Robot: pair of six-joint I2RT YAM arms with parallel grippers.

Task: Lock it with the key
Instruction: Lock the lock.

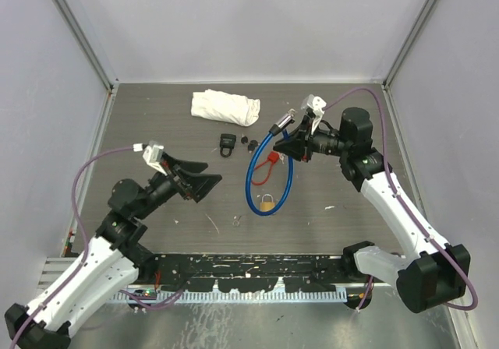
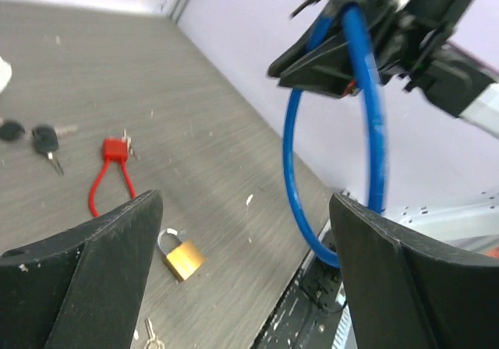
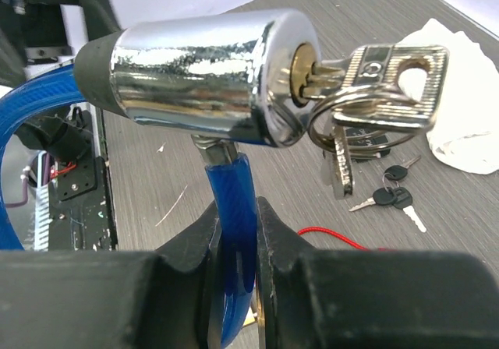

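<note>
Right claw, one cable lock gripped

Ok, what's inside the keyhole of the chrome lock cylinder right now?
A key sits in the keyhole, head sticking out, spare keys hanging beneath it. Its blade is hidden inside the chrome lock cylinder.
</note>
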